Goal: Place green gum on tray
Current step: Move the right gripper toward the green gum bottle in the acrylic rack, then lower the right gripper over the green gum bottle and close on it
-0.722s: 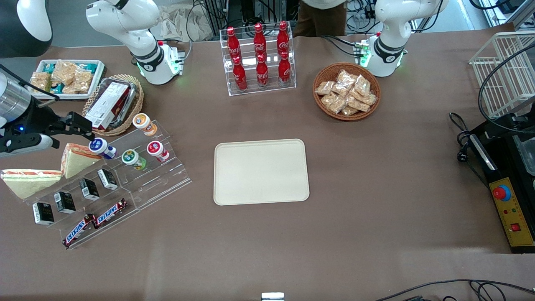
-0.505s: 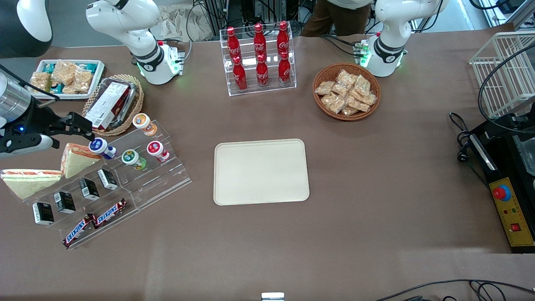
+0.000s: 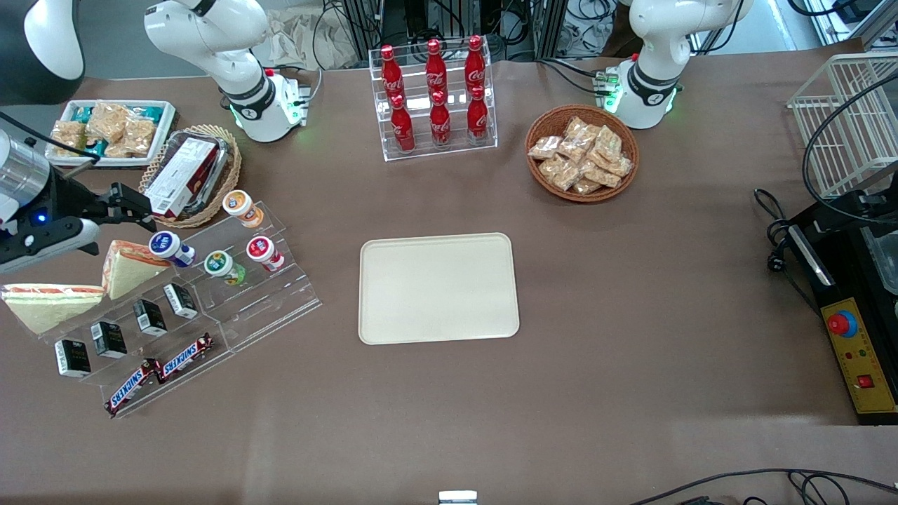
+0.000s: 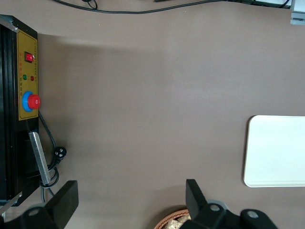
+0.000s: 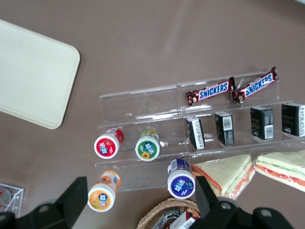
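The green gum lies on a middle step of a clear acrylic rack, beside the red-lidded bottle. It also shows in the right wrist view. The cream-beige tray lies flat at the table's middle, bare; it shows in the right wrist view too. My gripper hovers open and empty above the rack's end toward the working arm's side, near the purple-lidded bottle. In the right wrist view the gripper has its fingers spread wide, with the purple-lidded bottle and orange-lidded bottle between them.
The rack also holds small black boxes and Snickers bars; sandwiches lie beside it. A wicker basket with a box and a white snack tray stand nearby. A cola rack and a snack basket stand farther back.
My gripper and wrist have turned slightly but stayed in place. The gum, rack and tray have not moved.
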{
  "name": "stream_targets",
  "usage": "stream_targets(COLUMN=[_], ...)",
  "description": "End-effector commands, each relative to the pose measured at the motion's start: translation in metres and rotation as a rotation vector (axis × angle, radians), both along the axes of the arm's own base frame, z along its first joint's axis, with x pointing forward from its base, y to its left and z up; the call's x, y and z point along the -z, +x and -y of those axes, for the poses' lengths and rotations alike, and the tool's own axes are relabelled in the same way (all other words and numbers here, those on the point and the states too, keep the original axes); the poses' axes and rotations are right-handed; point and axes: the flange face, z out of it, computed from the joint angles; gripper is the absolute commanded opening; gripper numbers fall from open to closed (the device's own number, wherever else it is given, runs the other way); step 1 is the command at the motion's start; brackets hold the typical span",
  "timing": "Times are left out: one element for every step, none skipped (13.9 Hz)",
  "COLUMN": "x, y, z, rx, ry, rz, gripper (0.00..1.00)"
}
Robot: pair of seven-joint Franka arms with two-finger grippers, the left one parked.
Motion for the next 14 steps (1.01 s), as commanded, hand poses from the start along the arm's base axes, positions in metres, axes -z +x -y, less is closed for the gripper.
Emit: stream_targets(x=[0.038,0.057,0.074,0.089,0.102,0.118,0.135,0.149,0.161,0.173,0.186,0.198,0.211,0.222], y=[-0.013,-0.020,-0.026,-0.029,-0.031,-0.034,-0.037,-0.040,-0.043,-0.046,-0.049,-0.052,-0.055,-0.057], z=[0.003,0.004,0.003,0.003,0.003,0.003,0.003,0.003,0.003,0.002,0.001,0.002,0.002,0.002], rx=[-0.013,0.005,0.044,0.070,0.068,0.068,0.068,0.068,0.068,0.065,0.063,0.065,0.064,0.064], ry=[-0.012,-0.011,-0.013,-0.018,-0.027,-0.027,-0.027,-0.028,-0.027,-0.027,-0.027,-0.027,-0.027,-0.027], rz=[0.004,0.011,0.013,0.006,0.008,0.011,0.017,0.030,0.039,0.046,0.054,0.071,0.082,0.090], gripper=[1.00,1.00,1.00,1.00,1.00,1.00,1.00,1.00,1.00,1.00,1.00,1.00,1.00,1.00])
